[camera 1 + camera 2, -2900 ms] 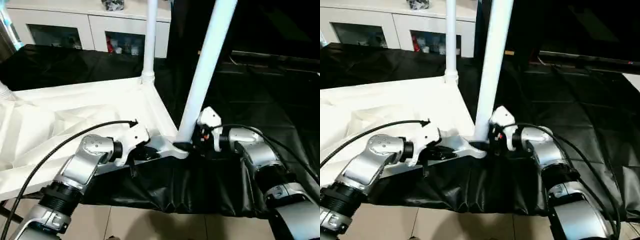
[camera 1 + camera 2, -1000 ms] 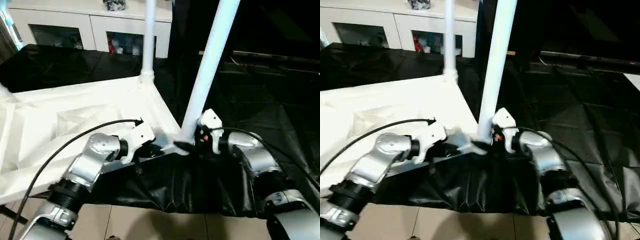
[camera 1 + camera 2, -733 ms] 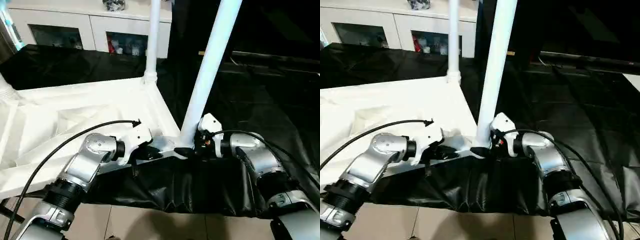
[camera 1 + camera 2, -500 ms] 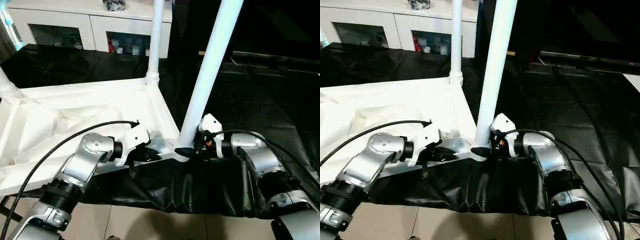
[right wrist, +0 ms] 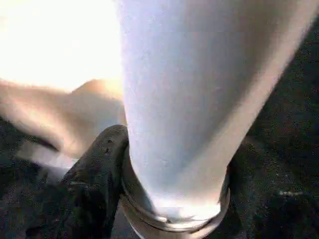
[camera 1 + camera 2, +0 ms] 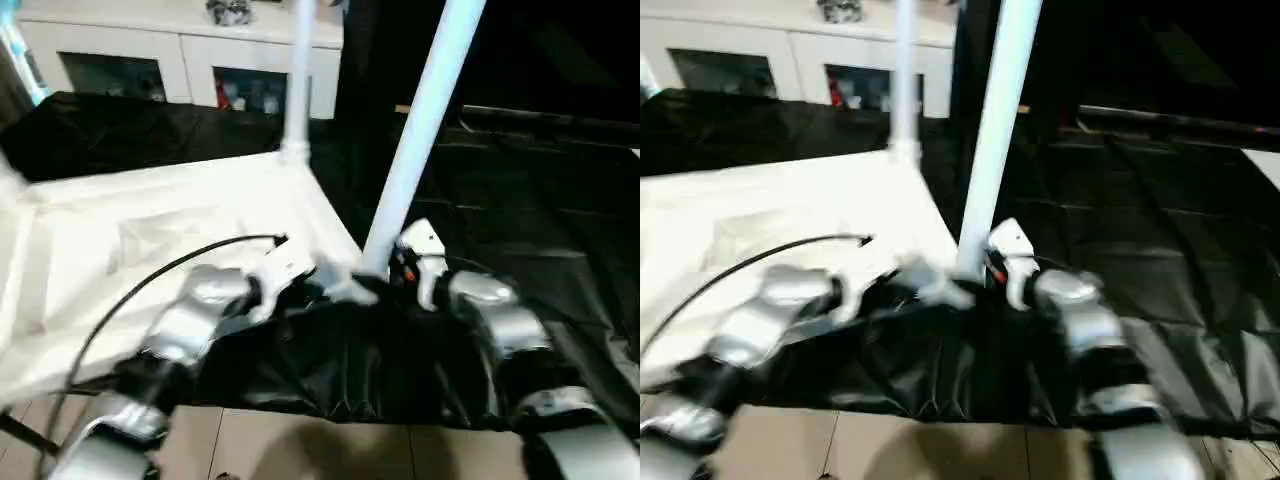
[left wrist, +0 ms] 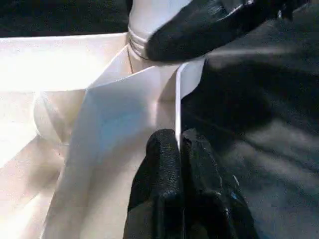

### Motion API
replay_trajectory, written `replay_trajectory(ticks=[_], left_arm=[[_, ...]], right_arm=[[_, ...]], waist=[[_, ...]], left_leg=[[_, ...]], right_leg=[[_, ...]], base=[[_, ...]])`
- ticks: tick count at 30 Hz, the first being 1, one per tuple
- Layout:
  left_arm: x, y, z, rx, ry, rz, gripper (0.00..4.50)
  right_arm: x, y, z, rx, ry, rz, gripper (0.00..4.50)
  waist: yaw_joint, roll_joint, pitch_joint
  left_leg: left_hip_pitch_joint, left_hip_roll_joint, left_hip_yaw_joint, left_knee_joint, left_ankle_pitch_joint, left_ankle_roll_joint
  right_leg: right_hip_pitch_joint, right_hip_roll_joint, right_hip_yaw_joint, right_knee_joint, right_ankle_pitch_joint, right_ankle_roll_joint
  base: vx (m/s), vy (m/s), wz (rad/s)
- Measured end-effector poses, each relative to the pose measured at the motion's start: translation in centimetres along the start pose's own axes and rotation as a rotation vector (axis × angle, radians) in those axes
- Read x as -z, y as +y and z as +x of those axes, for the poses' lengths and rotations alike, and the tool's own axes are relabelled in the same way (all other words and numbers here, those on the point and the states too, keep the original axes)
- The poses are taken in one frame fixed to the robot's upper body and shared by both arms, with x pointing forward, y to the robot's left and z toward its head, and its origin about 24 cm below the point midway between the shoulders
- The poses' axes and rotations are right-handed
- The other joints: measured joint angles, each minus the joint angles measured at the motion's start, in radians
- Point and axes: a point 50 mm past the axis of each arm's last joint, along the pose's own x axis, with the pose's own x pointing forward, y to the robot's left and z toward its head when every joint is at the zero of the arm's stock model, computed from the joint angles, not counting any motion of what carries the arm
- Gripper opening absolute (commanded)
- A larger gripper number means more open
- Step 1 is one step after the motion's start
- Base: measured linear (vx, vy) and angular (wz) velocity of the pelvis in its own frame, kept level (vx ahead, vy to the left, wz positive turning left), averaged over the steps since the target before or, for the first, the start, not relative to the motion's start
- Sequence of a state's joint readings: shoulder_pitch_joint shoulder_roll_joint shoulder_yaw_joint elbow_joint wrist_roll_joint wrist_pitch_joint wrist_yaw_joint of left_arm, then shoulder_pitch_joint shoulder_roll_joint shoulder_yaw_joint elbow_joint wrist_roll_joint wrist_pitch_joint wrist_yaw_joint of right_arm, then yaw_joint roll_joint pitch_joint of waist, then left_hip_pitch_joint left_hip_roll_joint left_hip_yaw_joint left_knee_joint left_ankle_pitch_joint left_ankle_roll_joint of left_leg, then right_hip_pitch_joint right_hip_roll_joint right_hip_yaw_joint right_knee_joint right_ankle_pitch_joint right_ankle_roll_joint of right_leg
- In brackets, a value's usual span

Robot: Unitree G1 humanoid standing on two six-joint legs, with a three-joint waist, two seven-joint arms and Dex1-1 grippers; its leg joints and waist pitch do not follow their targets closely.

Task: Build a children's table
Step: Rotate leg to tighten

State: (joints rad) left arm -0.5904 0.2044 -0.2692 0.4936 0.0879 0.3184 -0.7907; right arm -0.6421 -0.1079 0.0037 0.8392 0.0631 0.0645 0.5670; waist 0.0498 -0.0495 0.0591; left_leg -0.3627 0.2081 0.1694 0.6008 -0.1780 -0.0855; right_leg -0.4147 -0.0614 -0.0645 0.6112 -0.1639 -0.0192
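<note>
Tabletop [image 6: 150, 230] upside down on black cloth [image 6: 520, 200], near rim pinched edge-on between pressed-together left gripper [image 7: 178, 144] fingers. Near corner leg [image 6: 420, 130] upright in socket just beyond, base straddled by right gripper [image 6: 385, 283] fingers, one black finger [image 5: 94, 169] against collar. Far corner leg [image 6: 296, 75] upright.

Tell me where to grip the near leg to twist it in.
Low on the near leg, just above its base collar, from the right side: that is slimmer than the collar, beside the corner socket, and the left gripper already pinches the tabletop edge on the other side.
</note>
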Motion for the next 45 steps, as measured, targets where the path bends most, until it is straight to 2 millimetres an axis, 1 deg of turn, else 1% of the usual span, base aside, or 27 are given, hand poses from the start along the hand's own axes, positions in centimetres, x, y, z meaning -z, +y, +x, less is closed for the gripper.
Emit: replay_trajectory(ticks=[3, 6, 8, 10, 11, 12, 14, 17, 18, 20, 26, 29, 30, 32, 33, 34, 35, 36, 37, 41, 44, 45], left_arm=[[-0.5, -0.1, 0.9, -0.063, 0.001, -0.018, 0.00], [-0.8, -0.2, 1.3, -0.080, -0.002, -0.016, 0.00], [-0.9, -0.2, 1.3, -0.079, -0.004, -0.009, 0.00], [-0.9, -0.2, 1.2, -0.074, -0.005, -0.006, 0.00], [-0.9, -0.2, 1.1, -0.072, -0.006, -0.002, 0.00], [-0.8, -0.1, 1.0, -0.068, -0.005, 0.000, 0.00], [-0.6, -0.1, 0.7, -0.058, -0.008, 0.011, 0.00], [-0.1, -0.4, -0.2, 0.011, -0.020, 0.043, 0.00], [0.0, -0.6, -0.4, 0.047, -0.026, 0.056, 0.00], [0.1, -0.4, -1.2, 0.073, -0.032, 0.073, 0.00], [0.9, -0.3, -2.6, 0.151, -0.025, 0.097, 0.00], [1.0, -0.2, -3.1, 0.185, -0.020, 0.106, 0.00], [1.1, -0.3, -3.2, 0.195, -0.019, 0.107, 0.00], [1.1, -0.3, -3.3, 0.207, -0.018, 0.107, 0.00], [1.1, -0.3, -3.4, 0.212, -0.017, 0.108, 0.00], [1.2, -0.3, -3.4, 0.215, -0.016, 0.108, 0.00], [1.2, -0.3, -3.4, 0.219, -0.016, 0.110, 0.00], [1.2, -0.3, -3.5, 0.222, -0.016, 0.113, 0.00], [1.2, -0.2, -3.5, 0.223, -0.016, 0.116, 0.00], [1.2, -0.2, -3.6, 0.229, -0.014, 0.118, 0.00], [1.3, -0.2, -3.8, 0.238, -0.013, 0.115, 0.00], [1.3, -0.2, -3.8, 0.239, -0.012, 0.115, 0.00]], right_arm=[[-0.3, 0.4, 1.1, 0.138, -0.019, 0.064, 2.65], [-0.5, 0.5, 1.3, 0.181, -0.034, 0.084, 2.65], [-0.5, 0.4, 1.2, 0.180, -0.043, 0.089, 3.35], [-0.7, 0.4, 1.2, 0.155, -0.066, 0.122, 3.35], [-0.7, 0.4, 1.1, 0.139, -0.072, 0.129, 3.56], [-0.6, 0.4, 1.0, 0.122, -0.074, 0.131, 3.56], [-0.6, 0.2, 0.8, 0.084, -0.073, 0.122, 3.82], [-0.7, 0.0, 0.1, -0.043, -0.057, 0.052, 3.95], [-1.1, 0.0, -0.1, -0.082, -0.059, 0.022, 4.05], [-1.5, -0.3, -0.6, -0.152, -0.049, -0.041, 4.26], [-1.3, -0.6, -2.7, -0.390, 0.018, -0.154, 4.26], [-1.5, -0.7, -3.3, -0.471, 0.041, -0.189, 3.93], [-1.5, -0.7, -3.4, -0.486, 0.048, -0.195, 3.90], [-1.4, -0.8, -3.5, -0.502, 0.057, -0.204, 3.68], [-1.4, -0.8, -3.5, -0.505, 0.060, -0.208, 3.56], [-1.4, -0.8, -3.6, -0.506, 0.062, -0.209, 3.56], [-1.4, -0.8, -3.6, -0.505, 0.065, -0.212, 3.47], [-1.4, -0.8, -3.6, -0.501, 0.066, -0.215, 3.31], [-1.3, -0.9, -3.5, -0.495, 0.070, -0.220, 3.31], [-1.3, -0.9, -3.5, -0.492, 0.077, -0.227, 2.95], [-1.3, -0.9, -3.6, -0.494, 0.081, -0.234, 2.77], [-1.3, -0.9, -3.6, -0.497, 0.082, -0.236, 2.54]], waist=[[-0.003, 0.000, 0.000], [0.002, 0.000, 0.000], [0.004, 0.000, 0.000], [0.005, 0.000, 0.000], [0.005, 0.001, 0.000], [0.006, 0.001, 0.000], [0.004, 0.001, 0.000], [0.003, 0.003, 0.000], [0.005, 0.003, 0.000], [0.006, 0.003, 0.000], [0.011, 0.002, 0.000], [0.011, 0.002, 0.000], [0.011, 0.002, 0.000], [0.011, 0.002, 0.000], [0.011, 0.002, 0.000], [0.011, 0.002, 0.000], [0.011, 0.002, 0.000], [0.011, 0.002, 0.000], [0.010, 0.002, 0.000], [0.010, 0.001, 0.001], [0.010, 0.000, 0.001], [0.010, 0.000, 0.001]], left_leg=[[-0.001, 0.000, 0.000, 0.000, 0.000, 0.000], [-0.003, 0.000, 0.000, 0.000, 0.000, 0.000], [-0.003, 0.000, 0.001, -0.002, 0.000, 0.000], [-0.003, 0.000, 0.002, -0.004, 0.000, 0.000], [-0.004, 0.000, 0.002, -0.004, 0.000, 0.000], [-0.004, 0.000, 0.002, -0.004, 0.000, 0.000], [-0.003, 0.000, 0.002, -0.004, 0.000, 0.000], [-0.004, 0.000, 0.001, -0.004, 0.000, 0.000], [-0.004, 0.000, 0.001, -0.004, 0.000, 0.000], [-0.003, 0.000, 0.002, -0.004, 0.000, 0.000], [-0.005, 0.000, 0.001, -0.003, 0.000, 0.000], [-0.005, 0.000, 0.002, -0.003, 0.000, 0.000], [-0.005, 0.001, 0.001, -0.003, 0.000, 0.000], [-0.005, 0.000, 0.001, -0.003, 0.000, 0.000], [-0.005, 0.000, 0.001, -0.003, 0.000, 0.000], [-0.005, 0.000, 0.001, -0.003, 0.000, 0.000], [-0.005, 0.000, 0.001, -0.003, 0.000, 0.000], [-0.005, 0.000, 0.001, -0.003, 0.000, 0.000], [-0.005, 0.000, 0.001, -0.003, 0.000, 0.000], [-0.005, 0.001, 0.002, -0.003, 0.000, 0.000], [-0.005, 0.000, 0.002, -0.003, 0.000, 0.000], [-0.005, 0.000, 0.001, -0.003, 0.000, 0.000]], right_leg=[[-0.001, 0.000, 0.000, 0.000, 0.000, 0.000], [-0.001, 0.000, 0.000, 0.000, 0.000, 0.000], [-0.002, 0.000, 0.000, -0.001, 0.003, -0.004], [-0.002, 0.000, 0.000, -0.001, 0.003, -0.004], [-0.003, 0.000, 0.000, 0.000, 0.003, -0.004], [-0.003, 0.000, -0.001, 0.000, 0.003, -0.005], [-0.003, 0.000, 0.000, 0.000, 0.003, -0.005], [-0.003, 0.000, 0.000, 0.000, 0.003, -0.005], [-0.003, 0.000, 0.000, 0.000, 0.003, -0.005], [-0.003, 0.000, -0.001, 0.000, 0.003, -0.005], [-0.003, 0.000, 0.000, -0.001, 0.000, 0.000], [-0.003, 0.000, -0.001, 0.000, 0.002, -0.004], [-0.003, 0.000, -0.001, 0.000, 0.002, -0.004], [-0.004, 0.000, -0.001, -0.001, 0.002, -0.004], [-0.004, 0.000, -0.001, -0.001, 0.002, -0.004], [-0.004, 0.000, 0.000, -0.001, 0.002, -0.004], [-0.004, 0.000, -0.001, -0.001, 0.002, -0.004], [-0.004, 0.000, -0.001, -0.001, 0.002, -0.004], [-0.004, 0.000, 0.000, -0.001, 0.002, -0.004], [-0.004, 0.000, -0.001, -0.001, 0.002, -0.004], [-0.004, 0.000, -0.001, -0.001, 0.002, -0.004], [-0.004, 0.000, 0.000, 0.000, 0.002, -0.004]], base=[[0.000, 0.000, 0.00], [0.000, 0.000, 0.00], [0.000, 0.000, 0.00], [0.000, 0.000, 0.00], [0.000, 0.000, 0.00], [0.000, 0.000, 0.00], [0.000, 0.000, 0.00], [0.000, 0.000, 0.00], [0.000, 0.000, 0.00], [0.000, 0.000, 0.00], [0.000, 0.000, 0.00], [0.000, 0.000, 0.00], [0.000, 0.000, 0.00], [0.000, 0.000, 0.00], [0.000, 0.000, 0.00], [0.000, 0.000, 0.00], [0.000, 0.000, 0.00], [0.000, 0.000, 0.00], [0.000, 0.000, 0.00], [0.000, 0.000, 0.00], [0.000, 0.000, 0.00], [0.000, 0.000, 0.00]])
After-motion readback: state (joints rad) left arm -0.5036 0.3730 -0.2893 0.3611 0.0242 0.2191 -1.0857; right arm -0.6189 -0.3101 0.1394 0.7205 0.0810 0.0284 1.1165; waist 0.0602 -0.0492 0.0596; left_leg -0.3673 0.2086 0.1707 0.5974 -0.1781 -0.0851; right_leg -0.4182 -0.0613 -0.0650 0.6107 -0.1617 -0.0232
